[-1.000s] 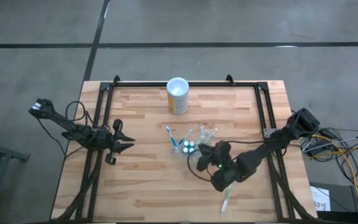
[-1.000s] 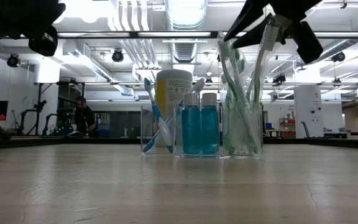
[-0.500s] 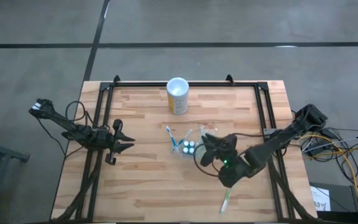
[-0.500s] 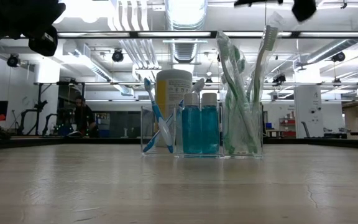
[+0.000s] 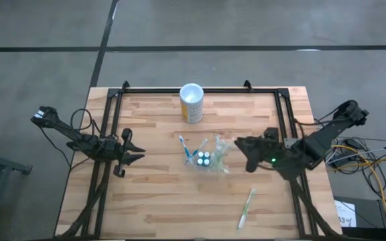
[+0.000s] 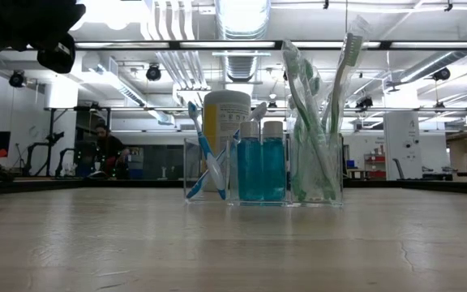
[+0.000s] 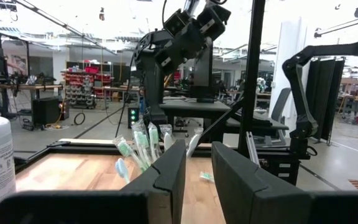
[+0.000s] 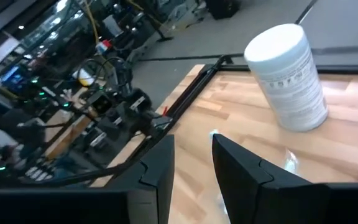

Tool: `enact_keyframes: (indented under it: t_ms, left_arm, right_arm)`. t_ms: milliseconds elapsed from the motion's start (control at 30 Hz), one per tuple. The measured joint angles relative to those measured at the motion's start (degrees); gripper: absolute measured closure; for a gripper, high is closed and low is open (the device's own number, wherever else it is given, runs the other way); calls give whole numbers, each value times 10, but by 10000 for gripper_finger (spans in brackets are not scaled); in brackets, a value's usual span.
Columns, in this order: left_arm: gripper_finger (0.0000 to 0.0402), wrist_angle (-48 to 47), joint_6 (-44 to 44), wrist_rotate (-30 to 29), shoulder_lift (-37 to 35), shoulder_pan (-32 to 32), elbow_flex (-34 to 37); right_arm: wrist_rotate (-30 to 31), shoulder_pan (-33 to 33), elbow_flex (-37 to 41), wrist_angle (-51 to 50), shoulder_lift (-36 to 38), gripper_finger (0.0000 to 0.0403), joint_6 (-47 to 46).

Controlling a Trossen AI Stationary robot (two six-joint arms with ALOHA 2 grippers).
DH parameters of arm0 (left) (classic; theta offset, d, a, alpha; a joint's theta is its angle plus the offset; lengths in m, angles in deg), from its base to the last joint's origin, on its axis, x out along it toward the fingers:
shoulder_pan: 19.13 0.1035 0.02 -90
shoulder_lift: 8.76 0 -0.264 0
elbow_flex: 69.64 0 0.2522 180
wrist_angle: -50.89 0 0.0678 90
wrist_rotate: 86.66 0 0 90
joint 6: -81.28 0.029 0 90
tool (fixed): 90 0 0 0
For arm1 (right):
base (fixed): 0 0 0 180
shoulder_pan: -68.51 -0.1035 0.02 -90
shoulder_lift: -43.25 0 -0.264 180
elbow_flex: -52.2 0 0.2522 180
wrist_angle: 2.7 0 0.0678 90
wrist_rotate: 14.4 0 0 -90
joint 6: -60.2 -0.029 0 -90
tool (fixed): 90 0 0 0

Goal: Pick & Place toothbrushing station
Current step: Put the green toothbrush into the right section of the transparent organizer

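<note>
Toothbrushing station [image 5: 208, 156], clear holder stocked with brushes and blue bottles, mid-table just ahead of right gripper [image 5: 241, 144], jaws slightly parted, empty; left gripper [image 5: 134, 153] idle, likewise; loose toothbrush [image 5: 246, 208] probably next, needing a downward reach.

A white canister [image 5: 191, 104] with a partly yellow label stands upright on the wooden surface [image 5: 153, 194], near its far edge. A single green toothbrush [image 5: 246, 209] lies flat on the boards, well apart from the canister, toward the near right corner. A black metal frame [image 5: 109, 114] runs behind the canister.
</note>
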Motion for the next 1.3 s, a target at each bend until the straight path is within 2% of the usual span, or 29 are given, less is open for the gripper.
enact_keyframes:
  t_ms: [200,300,467,600,700,967,1133,1300]
  left_arm:
    - [319,0,0,0,0,0,0]
    - [319,0,0,0,0,0,0]
    - [319,0,0,0,0,0,0]
    - [319,0,0,0,0,0,0]
    - [319,0,0,0,0,0,0]
    - [319,0,0,0,0,0,0]
    - [319,0,0,0,0,0,0]
    - [319,0,0,0,0,0,0]
  right_arm:
    - [-8,-31,0,-59,43,293,-52]
    - [-23,-44,0,-111,63,293,-146]
    - [-138,-48,0,-192,115,287,-326]
    - [-242,-49,0,-195,139,280,-344]
    - [-296,-49,0,-204,143,276,-392]
    - [-412,-49,2,-312,97,275,-537]
    - [-450,-48,2,-359,46,273,-580]
    - [-501,-49,2,-364,-22,273,-605]
